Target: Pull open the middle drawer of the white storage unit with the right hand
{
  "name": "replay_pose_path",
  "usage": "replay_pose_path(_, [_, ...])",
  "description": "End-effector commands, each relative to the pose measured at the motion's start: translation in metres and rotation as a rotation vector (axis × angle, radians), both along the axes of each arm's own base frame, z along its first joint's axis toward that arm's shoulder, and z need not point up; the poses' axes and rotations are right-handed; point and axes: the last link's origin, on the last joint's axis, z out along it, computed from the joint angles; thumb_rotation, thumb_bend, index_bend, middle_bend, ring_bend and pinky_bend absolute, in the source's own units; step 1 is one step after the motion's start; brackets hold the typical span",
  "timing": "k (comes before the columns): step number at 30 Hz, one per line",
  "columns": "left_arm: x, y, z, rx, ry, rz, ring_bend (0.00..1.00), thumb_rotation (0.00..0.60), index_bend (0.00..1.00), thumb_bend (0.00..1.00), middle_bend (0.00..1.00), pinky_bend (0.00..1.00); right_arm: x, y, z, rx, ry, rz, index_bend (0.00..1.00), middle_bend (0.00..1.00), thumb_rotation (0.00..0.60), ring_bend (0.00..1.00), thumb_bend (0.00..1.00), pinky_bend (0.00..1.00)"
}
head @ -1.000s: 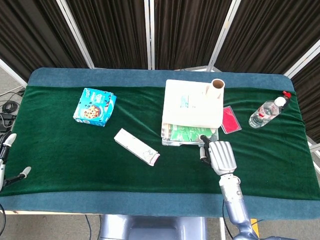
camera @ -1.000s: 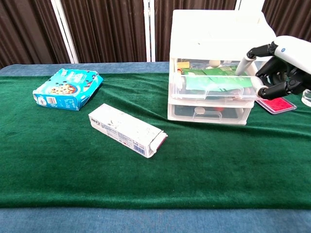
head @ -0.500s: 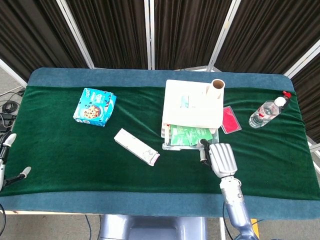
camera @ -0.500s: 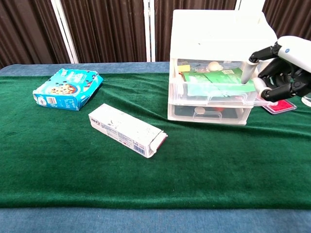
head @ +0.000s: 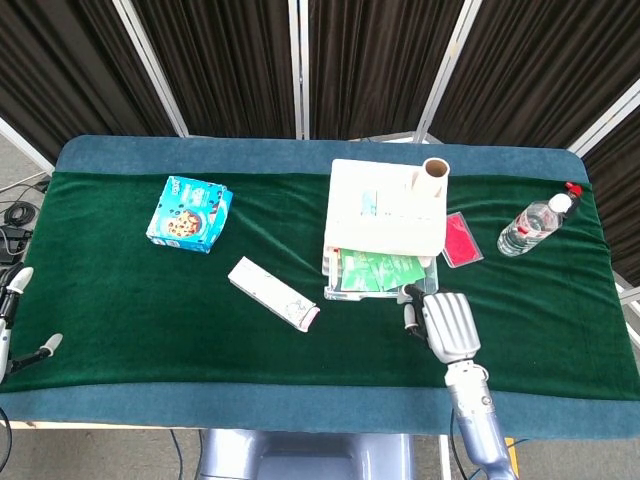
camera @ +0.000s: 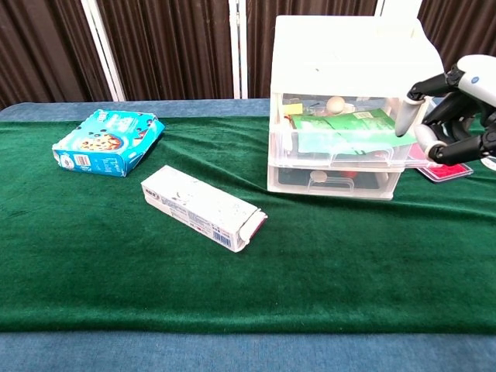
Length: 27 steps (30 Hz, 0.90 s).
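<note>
The white storage unit (head: 385,215) (camera: 349,70) stands right of the table's middle. Its middle drawer (head: 378,274) (camera: 341,146) is pulled partly out, showing green packets inside. My right hand (head: 447,320) (camera: 453,108) is at the drawer's front right corner. One finger hooks over the front rim and the thumb sits outside it. The bottom drawer (camera: 333,180) is closed. My left hand (head: 12,320) hovers over the table's left edge in the head view, fingers apart and holding nothing.
A blue cookie box (head: 190,213) (camera: 108,142) and a white carton (head: 273,293) (camera: 203,208) lie to the left of the unit. A red packet (head: 461,239) and a water bottle (head: 533,226) lie to its right. A cardboard tube (head: 436,172) stands on top.
The middle drawer has slid further out toward me, showing more of the green packets. My right hand has drawn back toward the table's front edge with it. The left hand has not moved.
</note>
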Motion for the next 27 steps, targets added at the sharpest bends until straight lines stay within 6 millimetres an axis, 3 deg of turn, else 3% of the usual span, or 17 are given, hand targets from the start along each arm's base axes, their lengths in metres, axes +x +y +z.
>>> replay_pose_path(1, [0.0,0.0,0.0,0.001,0.0,0.0,0.0,0.6,0.0,0.19,0.0,0.0,0.0,0.003,0.002,-0.004,-0.001,0.008,0.52,0.82,0.6,0.8,0.54,0.57])
replay_pose_path(6, [0.0,0.0,0.0,0.002,0.001,-0.002,0.0,0.6,0.0,0.19,0.0,0.0,-0.007,0.015,0.015,-0.045,-0.002,0.039,0.49,0.78,0.6,0.76,0.54,0.55])
replay_pose_path(12, [0.0,-0.001,-0.001,-0.001,0.008,-0.007,0.0,0.6,0.0,0.19,0.0,0.0,-0.031,0.031,0.033,-0.081,-0.013,0.046,0.41,0.59,0.6,0.61,0.48,0.36])
replay_pose_path(15, [0.002,-0.002,-0.003,-0.002,0.014,-0.012,0.0,0.6,0.0,0.19,0.0,0.0,-0.047,0.04,0.043,-0.095,-0.015,0.053,0.32,0.42,0.6,0.45,0.43,0.22])
replay_pose_path(16, [0.002,-0.002,-0.003,-0.002,0.016,-0.013,0.0,0.6,0.0,0.19,0.0,0.0,-0.053,0.043,0.046,-0.094,-0.009,0.053,0.27,0.34,0.6,0.35,0.4,0.16])
replay_pose_path(17, [0.002,-0.003,-0.004,-0.004,0.023,-0.017,0.0,0.6,0.0,0.19,0.0,0.0,-0.073,0.053,0.053,-0.072,0.022,0.034,0.21,0.24,0.6,0.24,0.37,0.09])
replay_pose_path(20, [0.002,-0.003,-0.006,-0.008,0.033,-0.019,0.0,0.6,0.0,0.19,0.0,0.0,-0.093,0.062,0.062,-0.049,0.04,0.027,0.1,0.04,0.6,0.02,0.3,0.0])
replay_pose_path(27, [-0.001,-0.003,-0.012,-0.032,0.062,-0.004,0.0,0.6,0.0,0.19,0.0,0.0,-0.125,0.068,0.075,-0.063,0.079,-0.039,0.02,0.0,0.6,0.0,0.25,0.0])
